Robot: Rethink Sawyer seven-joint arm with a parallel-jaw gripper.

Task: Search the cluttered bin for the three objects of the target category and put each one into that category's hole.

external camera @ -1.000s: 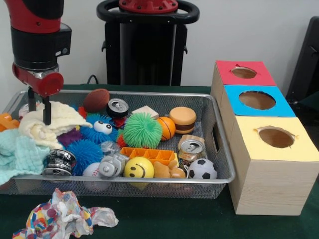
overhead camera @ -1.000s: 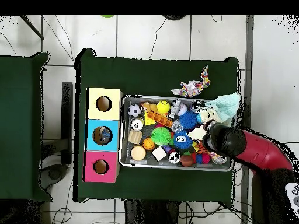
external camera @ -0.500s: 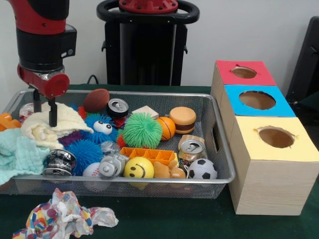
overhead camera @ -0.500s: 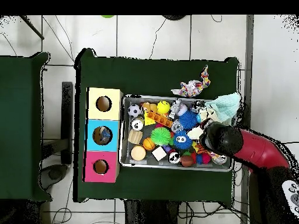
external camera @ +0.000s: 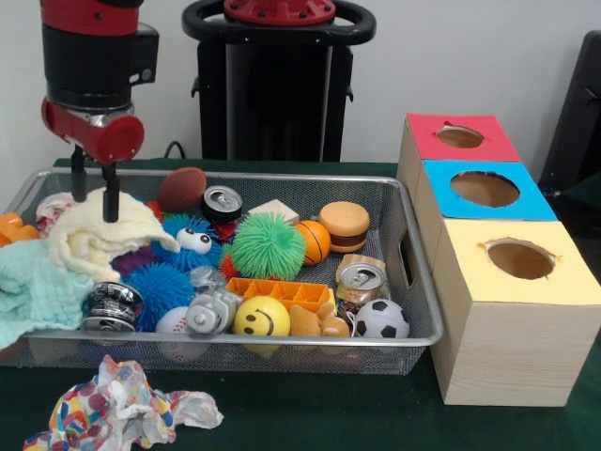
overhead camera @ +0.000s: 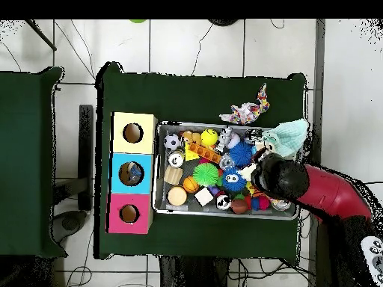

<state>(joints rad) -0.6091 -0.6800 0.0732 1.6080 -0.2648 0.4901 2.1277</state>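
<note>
Surface: dark green table (external camera: 310, 413), wire mesh bin (external camera: 413, 319) on it, white wall behind.
Boxes: three wooden boxes in a row just beside the bin's end; tops red (external camera: 460, 137), blue (external camera: 485, 189), yellow (external camera: 519, 259), one round hole each.
Arm: red and black, comes down over the bin's far end from the boxes.
Gripper (external camera: 95, 195): two thin black fingers (external camera: 112, 194) pointing straight down, a wide gap between them, tips at the top fold of the cream cloth (external camera: 99, 240). Can't tell whether they pinch the cloth or only touch it.
Cloths: cream one heaped on the toys; pale teal cloth (external camera: 33, 291) next to it, draped over the bin's end rim.
Bin contents: brown football (external camera: 181, 188), basketball (external camera: 315, 241), soccer ball (external camera: 381, 319), yellow smiley ball (external camera: 261, 317), green spiky ball (external camera: 269, 245), blue furry toy with eyes (external camera: 188, 240), cans (external camera: 362, 280), burger toy (external camera: 344, 225), orange tray (external camera: 280, 292).
Outside bin: crumpled patterned wrapper (external camera: 117, 406) on the table by the near rim.
</note>
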